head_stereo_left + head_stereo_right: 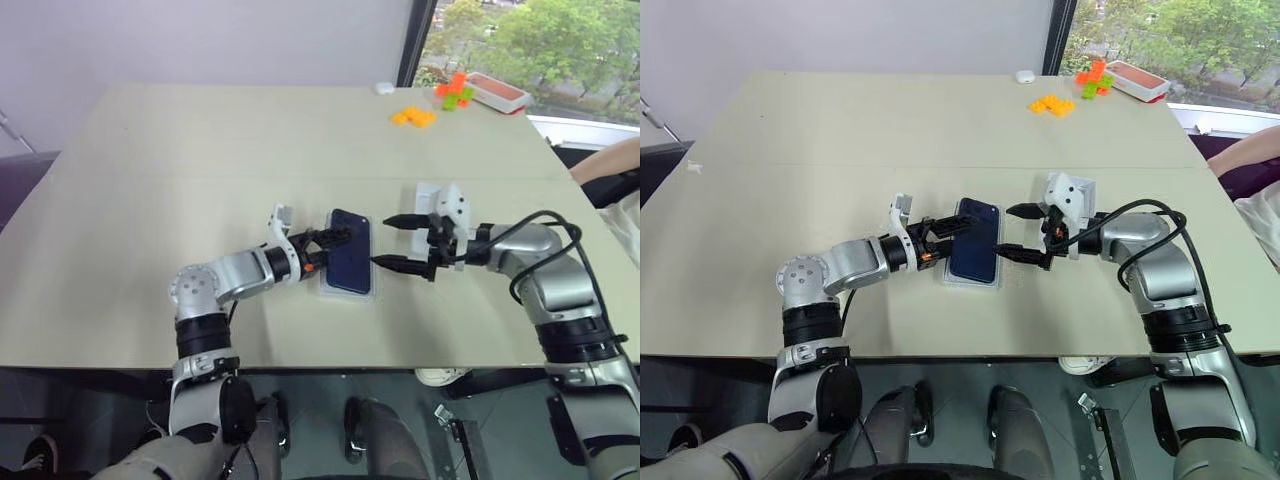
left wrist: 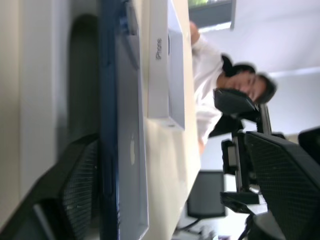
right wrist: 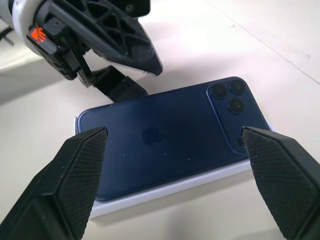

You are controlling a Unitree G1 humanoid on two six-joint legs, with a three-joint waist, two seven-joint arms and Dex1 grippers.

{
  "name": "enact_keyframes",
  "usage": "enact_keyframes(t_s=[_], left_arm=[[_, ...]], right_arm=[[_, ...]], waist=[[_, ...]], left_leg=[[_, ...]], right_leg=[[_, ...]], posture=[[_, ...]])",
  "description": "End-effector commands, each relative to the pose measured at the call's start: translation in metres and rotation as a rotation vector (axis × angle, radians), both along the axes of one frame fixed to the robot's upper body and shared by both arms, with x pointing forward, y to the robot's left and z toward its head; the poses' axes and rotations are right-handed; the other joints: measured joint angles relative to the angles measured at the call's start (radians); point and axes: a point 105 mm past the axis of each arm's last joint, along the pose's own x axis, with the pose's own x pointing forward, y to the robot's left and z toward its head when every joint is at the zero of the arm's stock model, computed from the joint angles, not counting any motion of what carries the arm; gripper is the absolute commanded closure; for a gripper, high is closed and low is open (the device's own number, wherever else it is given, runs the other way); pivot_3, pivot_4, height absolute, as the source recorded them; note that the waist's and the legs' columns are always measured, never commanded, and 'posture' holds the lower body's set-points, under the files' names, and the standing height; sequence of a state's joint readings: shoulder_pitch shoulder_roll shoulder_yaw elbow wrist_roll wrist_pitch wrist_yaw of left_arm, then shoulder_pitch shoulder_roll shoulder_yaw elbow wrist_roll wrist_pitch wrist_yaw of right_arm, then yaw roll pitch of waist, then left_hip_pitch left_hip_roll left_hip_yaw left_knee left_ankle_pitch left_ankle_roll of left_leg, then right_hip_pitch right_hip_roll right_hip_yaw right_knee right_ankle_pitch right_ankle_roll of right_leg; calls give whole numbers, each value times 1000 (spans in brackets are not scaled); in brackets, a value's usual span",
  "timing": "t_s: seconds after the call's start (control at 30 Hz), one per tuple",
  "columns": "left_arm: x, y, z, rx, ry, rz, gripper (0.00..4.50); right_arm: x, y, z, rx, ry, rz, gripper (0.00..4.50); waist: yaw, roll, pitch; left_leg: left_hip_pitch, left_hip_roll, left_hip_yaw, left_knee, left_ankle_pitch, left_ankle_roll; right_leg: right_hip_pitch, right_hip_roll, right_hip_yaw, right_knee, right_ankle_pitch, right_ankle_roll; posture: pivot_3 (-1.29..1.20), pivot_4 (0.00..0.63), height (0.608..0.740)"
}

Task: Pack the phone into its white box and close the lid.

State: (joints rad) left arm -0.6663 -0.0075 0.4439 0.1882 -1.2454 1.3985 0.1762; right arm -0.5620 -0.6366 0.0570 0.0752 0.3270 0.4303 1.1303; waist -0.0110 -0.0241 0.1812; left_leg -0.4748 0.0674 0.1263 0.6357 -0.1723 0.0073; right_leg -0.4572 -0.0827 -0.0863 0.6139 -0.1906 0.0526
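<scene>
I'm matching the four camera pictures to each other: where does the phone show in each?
Left eye view: phone at table centre, between both end effectors.
Right eye view: phone centre, same spot.
Left wrist view: seen edge-on, a dark blue strip.
Right wrist view: camera side up, in the white box.
Shared landmark: the left end effector at the phone's edge.
</scene>
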Motion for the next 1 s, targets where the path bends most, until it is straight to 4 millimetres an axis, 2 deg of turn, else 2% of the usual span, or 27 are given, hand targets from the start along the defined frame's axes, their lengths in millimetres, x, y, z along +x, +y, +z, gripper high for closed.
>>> enact_keyframes(t_s=[0.03,0.2,0.53,0.6,0.73,0.9,0.97,1.0], left_arm=[[0,4,19,6,-67,-44,209],[0,18,25,48,-89,-40,209],[4,61,40,177,-204,55,209],[13,77,48,201,-253,142,209],[16,104,56,279,-352,193,209],[15,121,69,402,-579,194,209],[18,120,65,472,-644,158,209],[20,117,60,496,-654,137,161]], right_arm=[[3,3,10,7,-51,8,0],[6,5,10,6,-60,7,0],[10,9,6,5,-39,-4,0],[15,6,5,-12,-47,-29,0],[18,-4,-2,-57,-30,-52,0],[20,-14,0,-79,-21,-56,0],[22,-16,-1,-106,-32,-57,0],[24,-17,-4,-127,-42,-62,255]], waist=[[0,0,0],[0,0,0],[-1,0,0],[-1,0,0],[-1,1,0],[0,1,0],[1,1,0],[1,1,0]], left_leg=[[0,0,0,0,0,0],[0,0,-1,0,0,0],[0,0,1,1,0,0],[0,0,1,1,0,0],[0,1,2,1,0,0],[0,1,3,-1,0,0],[-1,1,4,-2,0,-1],[-1,1,4,-2,0,-1]], right_leg=[[0,0,0,0,0,0],[0,0,0,1,0,0],[0,1,0,2,0,0],[0,0,0,2,0,0],[-1,1,0,2,1,-1],[-2,0,0,1,1,-1],[-3,0,0,0,1,-1],[-3,0,0,0,1,-1]], posture=[[0,150,740],[0,150,740],[0,150,740],[0,150,740],[0,150,740],[0,150,740],[0,150,740],[0,150,740]])
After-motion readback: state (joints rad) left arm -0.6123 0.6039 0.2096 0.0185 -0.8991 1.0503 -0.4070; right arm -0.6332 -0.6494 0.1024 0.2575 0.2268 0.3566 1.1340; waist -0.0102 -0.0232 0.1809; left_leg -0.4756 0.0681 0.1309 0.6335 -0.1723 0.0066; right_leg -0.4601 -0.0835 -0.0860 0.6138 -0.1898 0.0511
